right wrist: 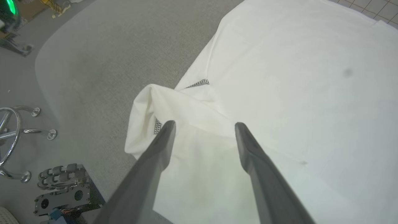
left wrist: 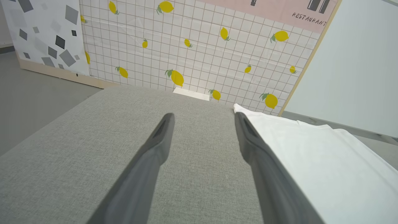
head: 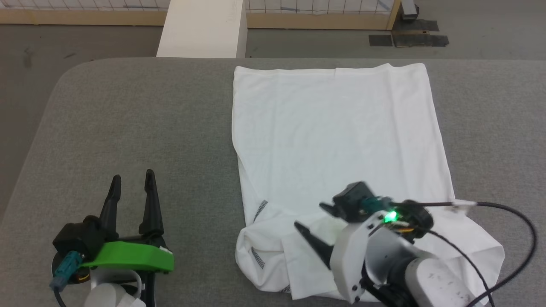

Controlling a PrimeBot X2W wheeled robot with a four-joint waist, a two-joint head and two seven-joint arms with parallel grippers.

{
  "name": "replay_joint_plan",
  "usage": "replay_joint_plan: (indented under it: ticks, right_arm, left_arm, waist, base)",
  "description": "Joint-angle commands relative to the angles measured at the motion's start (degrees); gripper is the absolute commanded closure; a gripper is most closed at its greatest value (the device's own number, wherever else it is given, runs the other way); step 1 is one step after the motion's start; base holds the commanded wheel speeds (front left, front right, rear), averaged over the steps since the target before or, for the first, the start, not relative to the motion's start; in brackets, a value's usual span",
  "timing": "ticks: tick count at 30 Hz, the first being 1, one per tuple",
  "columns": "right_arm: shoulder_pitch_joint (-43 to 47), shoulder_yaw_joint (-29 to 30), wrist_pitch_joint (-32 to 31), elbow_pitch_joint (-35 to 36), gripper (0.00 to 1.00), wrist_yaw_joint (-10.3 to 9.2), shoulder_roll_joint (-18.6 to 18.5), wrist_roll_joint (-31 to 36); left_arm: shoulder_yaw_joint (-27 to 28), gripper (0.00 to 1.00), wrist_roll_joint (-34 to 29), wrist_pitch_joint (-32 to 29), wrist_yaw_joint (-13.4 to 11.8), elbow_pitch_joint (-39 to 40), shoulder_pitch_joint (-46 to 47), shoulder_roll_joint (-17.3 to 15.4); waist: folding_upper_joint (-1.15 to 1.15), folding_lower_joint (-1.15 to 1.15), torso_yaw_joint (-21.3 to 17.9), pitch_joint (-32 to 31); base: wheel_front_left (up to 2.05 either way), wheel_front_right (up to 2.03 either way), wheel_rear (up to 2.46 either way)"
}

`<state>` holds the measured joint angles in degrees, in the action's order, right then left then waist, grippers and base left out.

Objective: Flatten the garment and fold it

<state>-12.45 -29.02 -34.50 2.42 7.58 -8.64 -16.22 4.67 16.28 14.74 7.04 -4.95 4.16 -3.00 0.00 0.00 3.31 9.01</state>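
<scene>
White thin garment (head: 337,132) lay on the grey desk (head: 128,119), far part spread smooth, near end bunched, dark dotted stitching (right wrist: 199,83) showing, right hand (head: 309,215) over the bunch, fingers apart and empty, left hand (head: 132,175) spread wide beside it.

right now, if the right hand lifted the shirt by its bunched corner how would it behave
Probably floppy: the shirt slumps in soft folds at its near corner. Likely light: thin fabric. Pushed, it would probably wrinkle, not slide.
</scene>
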Motion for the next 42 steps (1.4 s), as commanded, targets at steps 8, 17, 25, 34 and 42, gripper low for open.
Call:
replay_joint_plan:
  ticks: [8,17,25,34,42]
  right_arm:
    - [4.4,15.6,18.0,9.7,0.00,-0.09,3.5,1.8]
    - [7.3,25.4,31.3,8.6,0.00,-0.09,4.5,4.5]
    - [3.0,27.1,36.0,5.6,0.00,-0.09,4.6,4.8]
    - [-0.8,25.6,38.2,4.4,0.00,-0.09,5.2,3.2]
    - [-2.1,24.7,40.3,4.0,0.00,-0.09,5.5,2.3]
  left_arm:
    - [-0.7,0.00,-0.9,0.3,0.0,-0.2,0.5,-0.6]
    - [-5.7,0.00,0.1,-6.2,0.4,-3.5,11.9,-6.7]
    - [-14.1,0.00,7.7,-19.0,0.4,-9.4,32.2,-18.4]
    - [-15.9,0.00,12.1,-36.8,0.0,-18.3,48.7,-25.8]
    - [-15.4,0.00,12.7,-49.6,-4.2,-21.1,56.4,-28.1]
  waist:
    - [0.00,0.00,-3.2,0.0]
    - [0.00,0.00,-7.7,4.9]
    - [0.00,0.00,-13.2,14.6]
    - [0.00,0.00,-18.5,23.0]
    - [0.00,0.00,-21.3,27.0]
  base:
    - [0.00,0.00,0.00]
    - [0.00,0.00,0.00]
    - [0.00,0.00,0.00]
    - [0.00,0.00,0.00]
    - [0.00,0.00,0.00]
